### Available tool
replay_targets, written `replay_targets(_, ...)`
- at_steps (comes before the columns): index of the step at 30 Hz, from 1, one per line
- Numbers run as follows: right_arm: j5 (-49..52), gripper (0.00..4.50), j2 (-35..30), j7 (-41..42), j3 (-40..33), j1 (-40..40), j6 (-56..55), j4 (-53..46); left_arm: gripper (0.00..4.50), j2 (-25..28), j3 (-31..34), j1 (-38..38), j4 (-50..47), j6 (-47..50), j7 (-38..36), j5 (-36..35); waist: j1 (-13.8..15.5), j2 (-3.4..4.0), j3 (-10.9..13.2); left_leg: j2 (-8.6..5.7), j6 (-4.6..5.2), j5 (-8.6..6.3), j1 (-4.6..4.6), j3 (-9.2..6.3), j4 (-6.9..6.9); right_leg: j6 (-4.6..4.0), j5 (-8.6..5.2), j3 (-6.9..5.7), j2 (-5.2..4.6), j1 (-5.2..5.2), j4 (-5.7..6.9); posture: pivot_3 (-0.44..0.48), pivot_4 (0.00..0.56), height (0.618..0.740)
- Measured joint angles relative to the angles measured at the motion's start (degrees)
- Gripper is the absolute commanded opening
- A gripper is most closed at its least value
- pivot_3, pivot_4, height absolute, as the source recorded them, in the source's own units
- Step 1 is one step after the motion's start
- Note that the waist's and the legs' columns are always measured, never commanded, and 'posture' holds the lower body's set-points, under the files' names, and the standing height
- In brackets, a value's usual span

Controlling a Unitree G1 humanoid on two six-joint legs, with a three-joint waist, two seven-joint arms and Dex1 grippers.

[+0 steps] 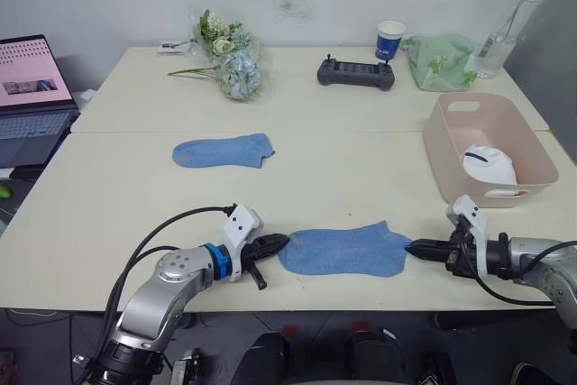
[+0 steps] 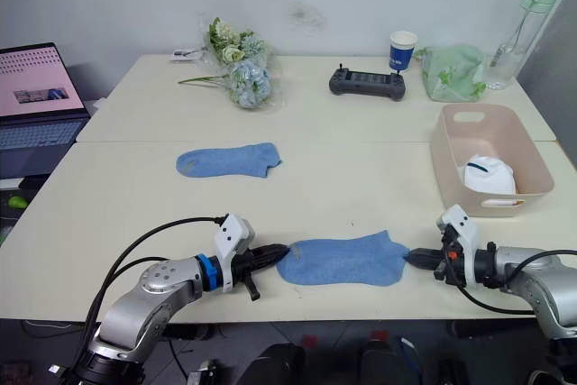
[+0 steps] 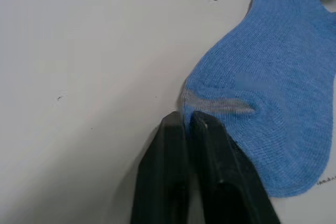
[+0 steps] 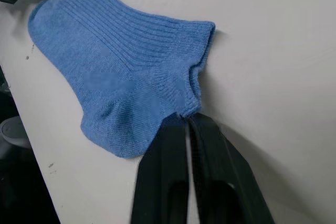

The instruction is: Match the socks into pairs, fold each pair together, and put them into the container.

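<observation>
A light blue sock (image 1: pixel 343 250) lies flat near the table's front edge. My left gripper (image 1: pixel 284 242) is shut on its toe end, and the fingers (image 3: pixel 210 161) pinch the sock's edge in the left wrist view. At the sock's other end, by the cuff, my right gripper (image 1: pixel 413 247) is also shut, its fingers (image 4: pixel 210 161) nipping the hem. A second light blue sock (image 1: pixel 223 151) lies flat farther back on the left. The pale pink container (image 1: pixel 446 155) stands at the right, with a white face mask (image 1: pixel 489 166) inside.
At the back of the table are a bunch of flowers (image 1: pixel 230 56), a black controller (image 1: pixel 355 73), a blue-and-white paper cup (image 1: pixel 389 41), a pale green cloth bag (image 1: pixel 442 60) and a clear bottle (image 1: pixel 509 24). An open laptop (image 1: pixel 32 87) sits off the left side.
</observation>
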Motion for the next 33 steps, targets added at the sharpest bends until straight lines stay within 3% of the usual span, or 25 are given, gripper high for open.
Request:
replay_targets(2,0.0,2.02,-0.1,-0.3,-0.5,-0.2,-0.2,0.0,1.80,-0.1,0.8,0.0,0.1,-0.3,0.0,-0.1,0.0,0.00,0.0,0.01,0.00,0.00,0.00,-0.01,0.00,0.00,0.00,-0.02,0.00,0.00,0.00,0.000,0.150,0.740)
replay_targets(5,0.0,2.06,-1.8,0.6,-1.3,-0.3,-0.8,0.1,2.75,0.7,2.6,-0.2,1.5,-2.7,-0.1,0.2,0.0,0.00,0.0,0.00,0.00,0.00,0.00,0.00,-0.01,0.00,0.00,-0.01,0.00,-0.01,0.00,0.000,0.150,0.740)
replay_targets(9,-1.7,2.06,-2.6,1.1,-1.4,-4.6,-4.8,0.5,2.75,4.1,4.5,-2.7,2.4,-7.1,-3.0,0.9,-0.2,-0.01,0.0,0.02,0.00,0.00,0.01,0.01,-0.02,0.00,0.00,-0.01,0.01,-0.02,0.01,0.000,0.150,0.740)
replay_targets(12,-2.8,1.40,0.8,0.6,0.7,-8.1,-7.8,-0.3,2.11,3.8,4.0,-4.9,2.0,-9.0,-5.2,0.9,-0.2,-0.02,0.0,0.03,-0.02,0.01,-0.01,-0.03,-0.03,0.00,0.00,-0.06,0.02,-0.01,-0.02,0.000,0.150,0.740)
replay_targets(16,-5.8,0.01,6.8,-0.6,8.2,-10.2,-12.2,-2.1,0.79,1.6,-1.0,-7.0,2.0,-9.8,-7.5,1.6,-0.2,-0.02,0.0,-0.01,-0.02,0.01,-0.04,-0.03,-0.01,0.01,0.00,-0.04,0.00,-0.03,-0.03,0.000,0.150,0.740)
replay_targets(18,-9.7,0.00,8.8,-1.3,12.2,-10.6,-16.6,-2.0,0.13,0.3,-4.2,-7.8,2.7,-10.5,-8.0,3.2,-0.2,-0.02,0.0,-0.01,-0.03,0.01,-0.03,-0.04,-0.01,0.01,0.00,-0.05,0.00,-0.04,-0.02,0.000,0.150,0.740)
replay_targets(25,-18.3,0.00,9.6,-2.1,17.0,-6.6,-27.5,3.7,0.03,-1.7,-8.8,-8.8,9.1,-14.0,-7.4,9.0,-0.1,-0.02,0.0,-0.03,-0.03,0.02,-0.03,-0.06,0.00,0.01,0.00,-0.04,0.00,-0.05,-0.01,0.000,0.150,0.740)
replay_targets(33,-18.8,0.00,4.7,-1.5,10.8,-1.9,-33.2,5.6,0.03,1.0,-7.2,-7.6,9.8,-17.5,-7.7,10.3,-0.2,-0.01,0.0,-0.01,-0.02,0.01,0.06,-0.06,-0.02,0.01,0.00,-0.03,0.02,0.02,0.01,0.000,0.150,0.740)
